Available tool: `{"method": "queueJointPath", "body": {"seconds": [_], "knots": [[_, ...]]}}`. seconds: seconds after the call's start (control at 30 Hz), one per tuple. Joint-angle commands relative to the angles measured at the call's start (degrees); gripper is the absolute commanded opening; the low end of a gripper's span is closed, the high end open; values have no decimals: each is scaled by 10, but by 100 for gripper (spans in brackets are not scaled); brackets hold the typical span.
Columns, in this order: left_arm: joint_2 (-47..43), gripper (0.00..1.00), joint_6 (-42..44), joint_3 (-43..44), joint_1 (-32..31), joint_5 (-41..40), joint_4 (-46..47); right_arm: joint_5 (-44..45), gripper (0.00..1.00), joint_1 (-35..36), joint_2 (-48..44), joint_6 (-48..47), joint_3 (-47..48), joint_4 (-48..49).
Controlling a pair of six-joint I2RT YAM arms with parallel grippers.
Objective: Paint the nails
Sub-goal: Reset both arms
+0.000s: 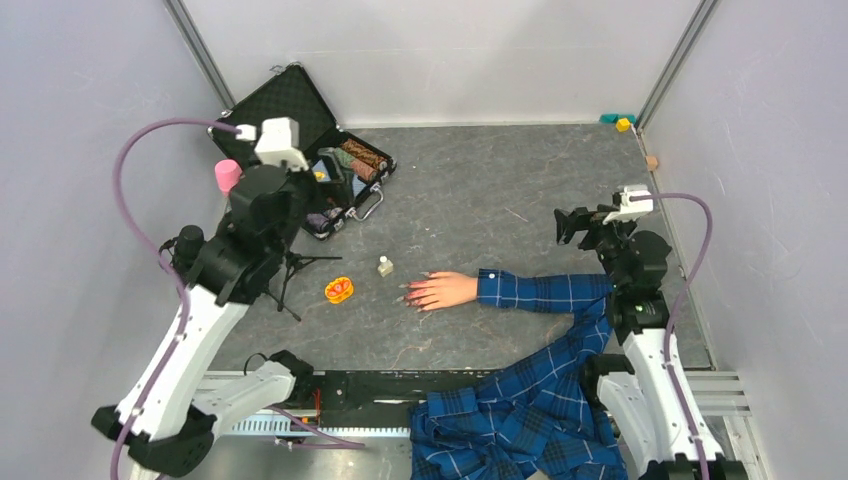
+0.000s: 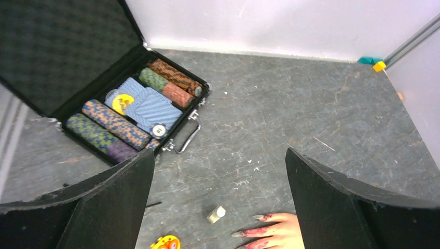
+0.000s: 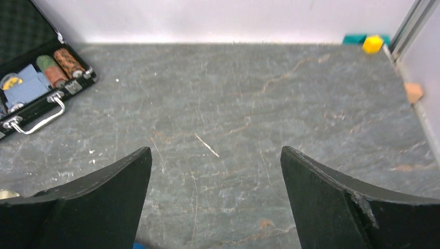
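A robot lab test cell is indicated by plain white walls framed with metal posts, a grey table closed in on three sides, a left arm and right arm bolted to a rail, and purple cables left exposed.

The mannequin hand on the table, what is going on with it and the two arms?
Nothing is held right now. The left gripper and the right gripper are both open, above the table. The mannequin hand lies flat in its plaid sleeve, nails greyish; a small white-capped bottle sits near it, untouched.
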Motion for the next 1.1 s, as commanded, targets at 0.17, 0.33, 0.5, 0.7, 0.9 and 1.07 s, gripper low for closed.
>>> {"method": "queueJointPath", "body": {"seconds": [0.17, 0.33, 0.5, 0.7, 0.9, 1.07], "knots": [[-192, 100, 94, -115, 2, -84, 5, 48, 98, -1, -152, -27, -91, 141], [-239, 100, 78, -165, 2, -93, 22, 62, 98, -2, -172, -36, -114, 151], [-245, 100, 78, -171, 2, -104, 25, 64, 98, -1, -169, -42, -109, 139], [-241, 100, 77, -174, 2, -107, 25, 67, 98, -1, -176, -52, -106, 130], [-246, 100, 77, -180, 2, -95, 33, 64, 98, -1, -172, -52, -106, 127], [-246, 100, 79, -182, 2, -96, 35, 61, 98, -1, -175, -52, -104, 125]]}}
